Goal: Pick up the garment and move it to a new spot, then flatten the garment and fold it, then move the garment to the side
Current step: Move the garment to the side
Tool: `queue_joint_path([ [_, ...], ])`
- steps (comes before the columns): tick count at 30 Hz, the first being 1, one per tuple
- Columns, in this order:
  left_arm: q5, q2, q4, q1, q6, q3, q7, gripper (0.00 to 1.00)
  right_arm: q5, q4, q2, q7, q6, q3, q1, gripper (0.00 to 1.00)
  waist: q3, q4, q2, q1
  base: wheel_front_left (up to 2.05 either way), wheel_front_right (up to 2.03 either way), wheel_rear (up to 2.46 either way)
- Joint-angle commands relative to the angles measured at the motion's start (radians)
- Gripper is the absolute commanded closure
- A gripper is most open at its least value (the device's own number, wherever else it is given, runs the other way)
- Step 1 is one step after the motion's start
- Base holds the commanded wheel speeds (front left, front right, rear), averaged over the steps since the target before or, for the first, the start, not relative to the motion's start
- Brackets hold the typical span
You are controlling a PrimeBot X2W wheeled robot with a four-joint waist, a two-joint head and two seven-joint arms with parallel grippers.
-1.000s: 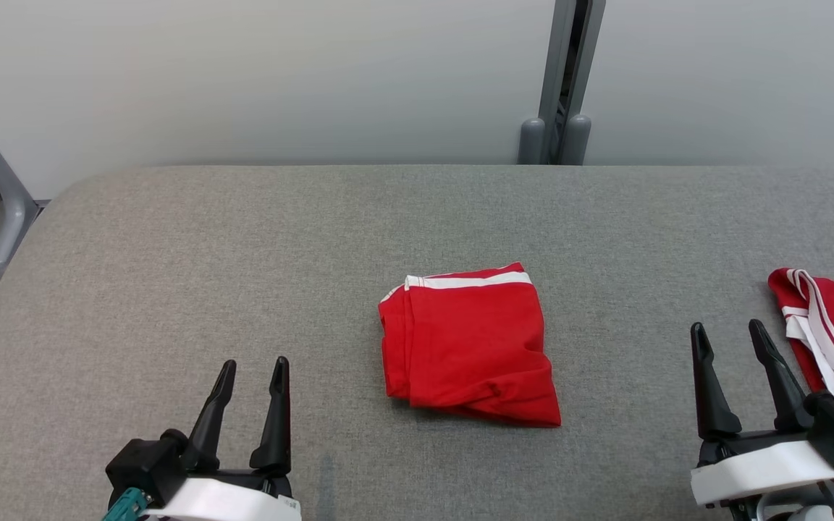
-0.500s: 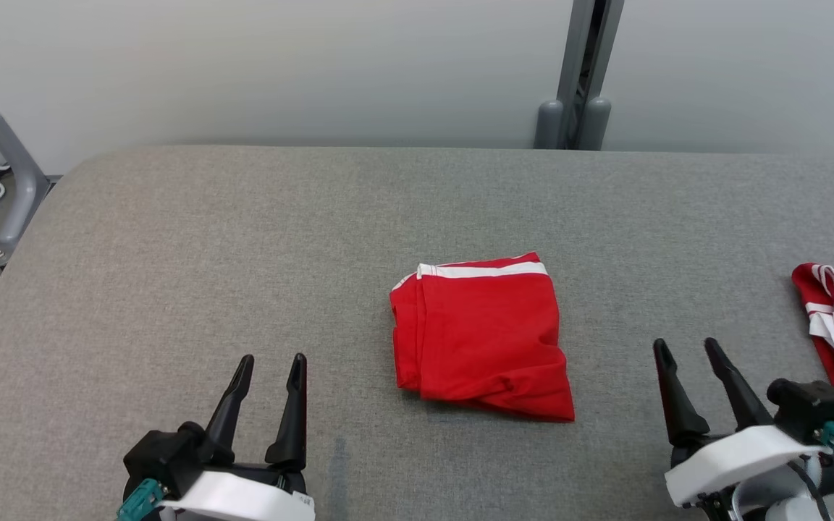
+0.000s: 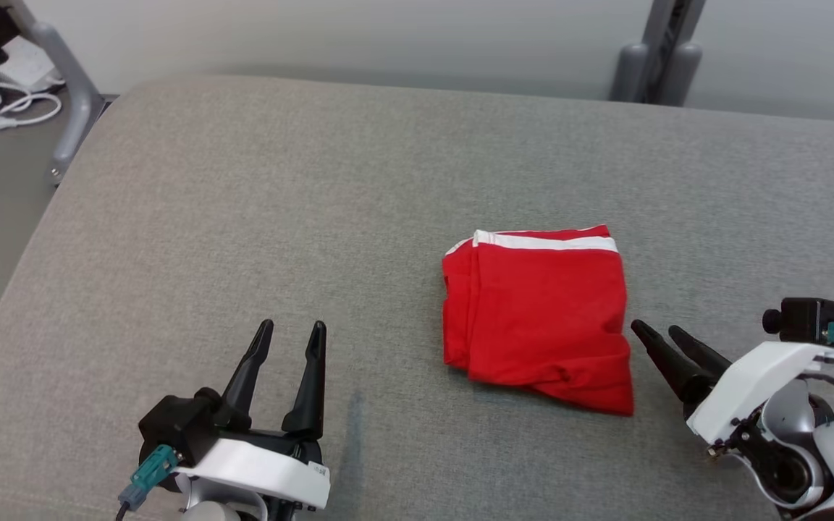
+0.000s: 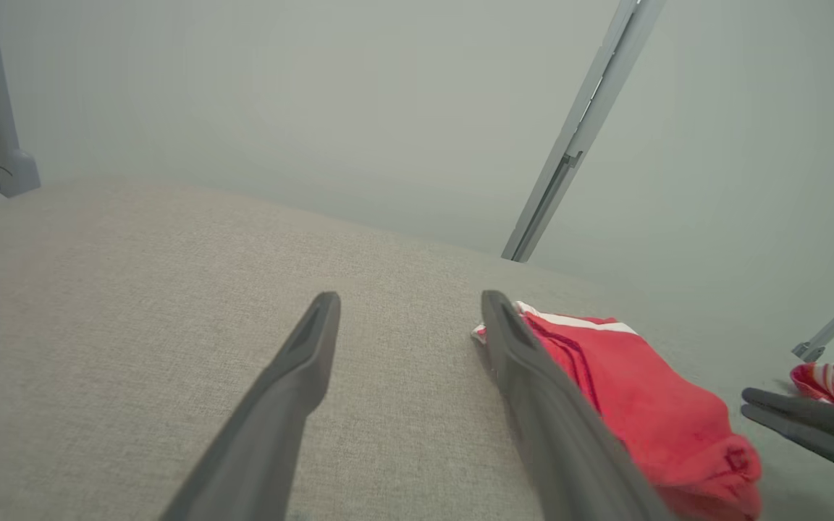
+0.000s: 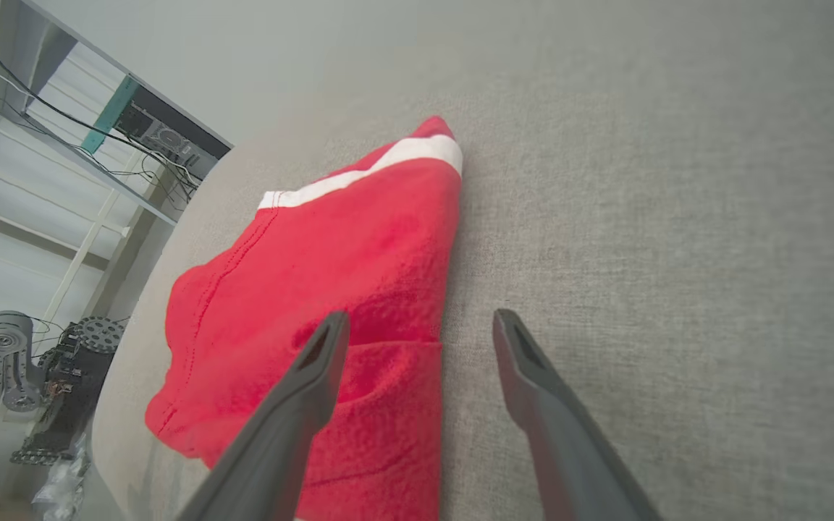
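While a folded red garment with a white band (image 3: 538, 318) lay near the middle of the grey fabric-covered table (image 3: 207, 202), the robot's right gripper (image 3: 654, 329) hovered just beside the cloth's near right corner, its two dark fingers spread and pinching nothing. Seen from the right wrist, that gripper (image 5: 420, 318) straddled the garment's (image 5: 330, 246) right edge, one finger above the red cloth and the other above bare table; whether either finger touched the fabric could not be told. The left gripper (image 3: 292, 325) hung over the near left of the table, well apart from the garment, likewise spread and empty. A second red-and-white cloth (image 4: 826, 380) lay off to the right. Judging by the compact, squared bundle with the white band along its far edge, the flattening and folding looked finished, if slightly rumpled along the near edge. What appeared left was the last step: gripping the bundle and carrying it to the side of the table without letting the layers slip open.
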Motion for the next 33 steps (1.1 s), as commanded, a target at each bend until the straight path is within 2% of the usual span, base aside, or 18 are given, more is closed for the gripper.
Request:
queue_joint_path([
  [1,-0.008,0.004,0.001,-0.016,0.001,0.0,-0.003,0.0,0.008,0.0,-0.013,0.008,0.0,0.0,-0.013,0.0,0.018,0.019,0.0,0.0,0.0,0.0,0.0],
  [8,-0.017,0.004,0.004,-0.034,0.005,-0.023,-0.003,0.0,0.145,0.059,-0.063,0.136,0.0,0.037,-0.076,0.0,0.053,0.067,0.0,0.0,0.0,0.0,0.0],
  [12,-0.025,0.004,0.009,-0.044,0.009,-0.035,-0.003,0.0,0.233,0.121,-0.05,0.229,0.0,0.028,-0.097,0.0,0.064,0.089,0.0,0.0,0.0,0.0,0.0],
  [26,-0.041,0.004,0.012,-0.067,0.021,-0.067,-0.003,0.0,0.276,0.171,-0.043,0.276,0.0,0.083,-0.166,0.0,0.09,0.141,0.0,0.0,0.0,0.0,0.0],
  [27,-0.041,0.004,0.013,-0.066,0.022,-0.066,-0.003,0.0,0.274,0.173,-0.047,0.28,0.0,0.093,-0.169,0.52,0.089,0.141,0.0,0.0,0.0,0.0,0.0],
  [28,-0.04,0.004,0.013,-0.065,0.023,-0.066,-0.003,0.0,0.265,0.171,-0.052,0.273,0.0,0.103,-0.174,0.84,0.088,0.141,0.0,0.0,0.0,0.0,0.0],
  [29,-0.039,0.004,0.014,-0.063,0.024,-0.064,-0.003,0.0,0.262,0.171,-0.057,0.258,0.0,0.107,-0.176,1.0,0.086,0.141,0.0,0.0,0.0,0.0,0.0],
  [33,-0.034,0.004,0.017,-0.061,0.026,-0.059,-0.003,0.0,0.243,0.16,-0.079,0.2,0.0,0.134,-0.19,1.0,0.077,0.133,0.0,0.0,0.0,0.0,0.0],
])
